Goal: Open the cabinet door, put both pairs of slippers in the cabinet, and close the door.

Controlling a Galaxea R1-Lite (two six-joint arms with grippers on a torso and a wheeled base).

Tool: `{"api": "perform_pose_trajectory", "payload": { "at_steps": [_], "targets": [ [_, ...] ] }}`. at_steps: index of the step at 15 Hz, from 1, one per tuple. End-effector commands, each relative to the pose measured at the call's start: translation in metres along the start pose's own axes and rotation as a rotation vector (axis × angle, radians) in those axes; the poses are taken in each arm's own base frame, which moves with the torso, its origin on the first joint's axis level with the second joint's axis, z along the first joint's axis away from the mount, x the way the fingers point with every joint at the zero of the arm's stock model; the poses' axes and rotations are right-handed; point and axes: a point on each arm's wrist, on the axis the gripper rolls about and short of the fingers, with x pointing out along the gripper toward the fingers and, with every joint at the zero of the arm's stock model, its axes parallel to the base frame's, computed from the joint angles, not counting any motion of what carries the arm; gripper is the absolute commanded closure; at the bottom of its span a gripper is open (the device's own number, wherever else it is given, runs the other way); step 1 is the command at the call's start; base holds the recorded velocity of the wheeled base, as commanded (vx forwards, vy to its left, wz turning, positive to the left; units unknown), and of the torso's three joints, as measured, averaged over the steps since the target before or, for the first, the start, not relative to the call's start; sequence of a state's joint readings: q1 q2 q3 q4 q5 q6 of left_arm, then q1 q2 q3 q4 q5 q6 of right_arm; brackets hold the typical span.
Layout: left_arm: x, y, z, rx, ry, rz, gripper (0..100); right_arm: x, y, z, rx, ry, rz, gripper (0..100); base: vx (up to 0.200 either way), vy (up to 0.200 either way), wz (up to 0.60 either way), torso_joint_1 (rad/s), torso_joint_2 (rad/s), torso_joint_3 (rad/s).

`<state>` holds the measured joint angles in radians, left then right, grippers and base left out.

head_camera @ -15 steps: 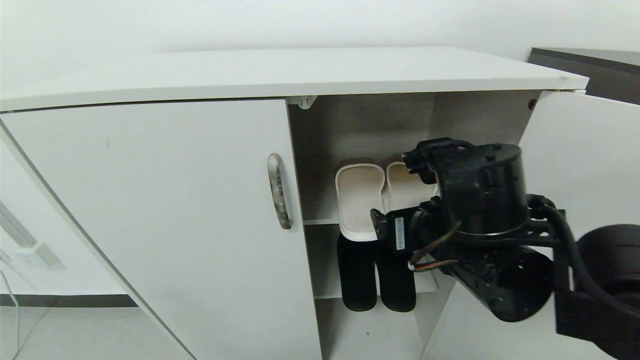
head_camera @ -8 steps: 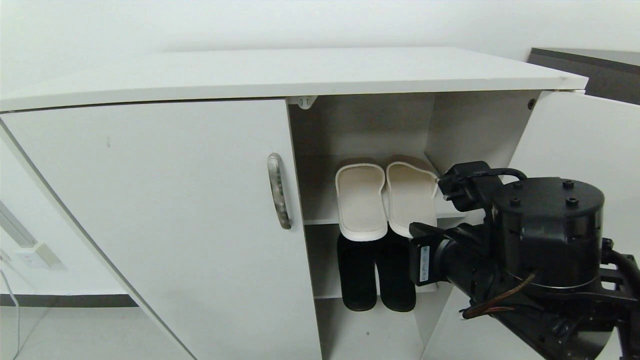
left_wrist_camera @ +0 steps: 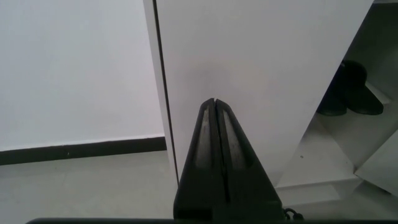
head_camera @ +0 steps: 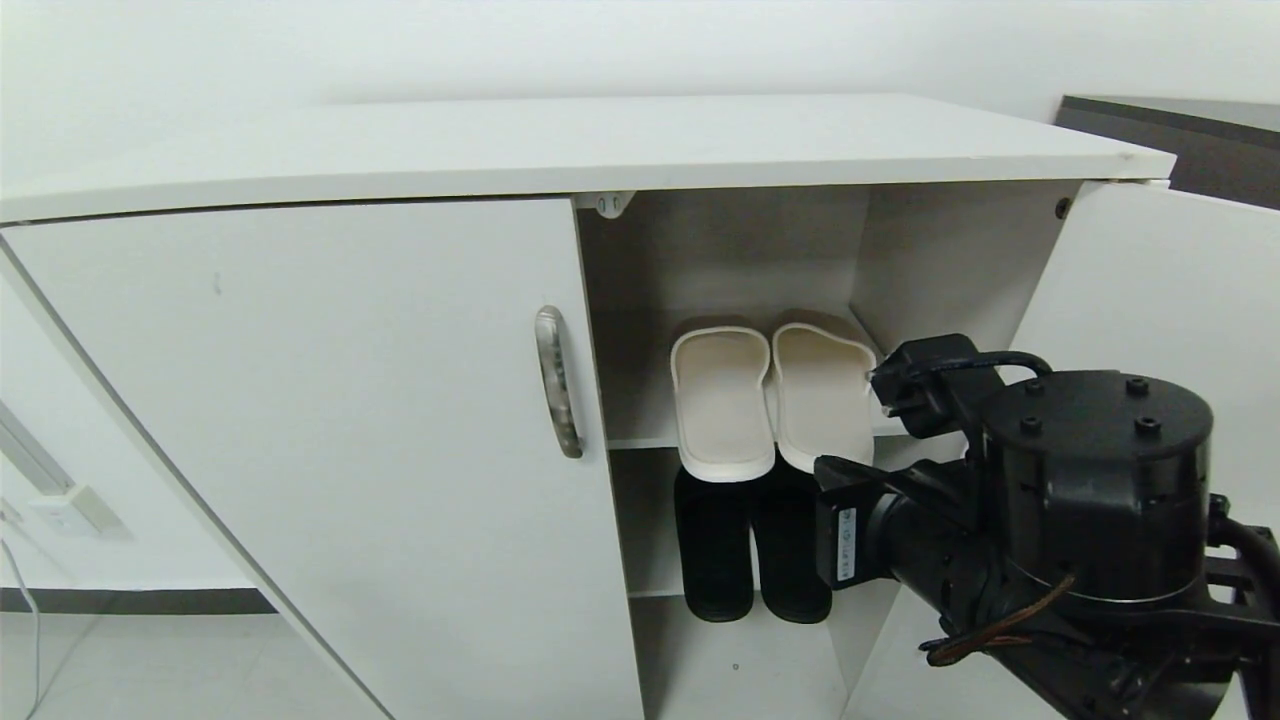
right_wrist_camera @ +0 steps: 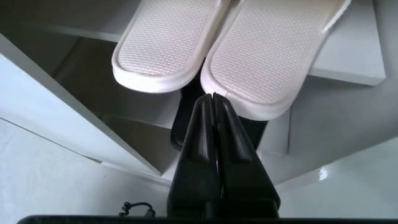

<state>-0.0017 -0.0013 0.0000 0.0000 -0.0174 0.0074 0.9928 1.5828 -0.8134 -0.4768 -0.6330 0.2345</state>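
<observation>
right claw (right_wrist_camera: 213, 99): fingers pressed together, nothing between them. it sits in front of the open half of the cabinet (head_camera: 600, 140), tips aimed at the shelves.

white slippers (right_wrist_camera: 236, 50), also (head_camera: 770, 400): a pair side by side, just ahead of the right claw's tips, on the upper shelf (head_camera: 640, 440), heels hanging out over the shelf edge. the tips sit close under the heel of one slipper; cannot tell whether they touch it.

black slippers (right_wrist_camera: 185, 121), also (head_camera: 750, 545): a pair on the lower shelf (head_camera: 655, 585), directly beneath the white pair, beyond the right claw's tips and partly hidden behind them. heels overhang that shelf edge too.

right door (head_camera: 1170, 300): swung open, standing beside the right arm (head_camera: 1090, 480) on its outer side.

left claw (left_wrist_camera: 214, 102): fingers closed flat against each other, empty. it faces the shut left door (left_wrist_camera: 261, 62), apart from its surface. the black slippers (left_wrist_camera: 348, 90) show past that door's inner edge, well apart from this claw. bare floor (left_wrist_camera: 81, 186) lies below it.

left door handle (head_camera: 557, 380): upright metal bar by the door's inner edge, neither claw near it.
</observation>
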Motion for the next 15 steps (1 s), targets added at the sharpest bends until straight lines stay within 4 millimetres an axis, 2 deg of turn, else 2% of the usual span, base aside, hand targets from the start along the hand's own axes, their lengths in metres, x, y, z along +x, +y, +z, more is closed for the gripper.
{"api": "perform_pose_trajectory", "payload": {
  "at_steps": [1, 15],
  "targets": [
    [0.000, 0.000, 0.000, -0.001, 0.001, -0.001, 100, 0.000, 0.001, 0.000, 0.000, 0.000, 0.001, 100, -0.200, 0.000, 0.00, 0.012, 0.00, -0.002],
    [0.000, 0.000, 0.000, -0.001, 0.001, 0.001, 100, 0.004, 0.001, -0.011, -0.022, 0.030, -0.008, 100, -0.200, 0.000, 0.00, 0.000, 0.00, 0.003]
  ]
}}
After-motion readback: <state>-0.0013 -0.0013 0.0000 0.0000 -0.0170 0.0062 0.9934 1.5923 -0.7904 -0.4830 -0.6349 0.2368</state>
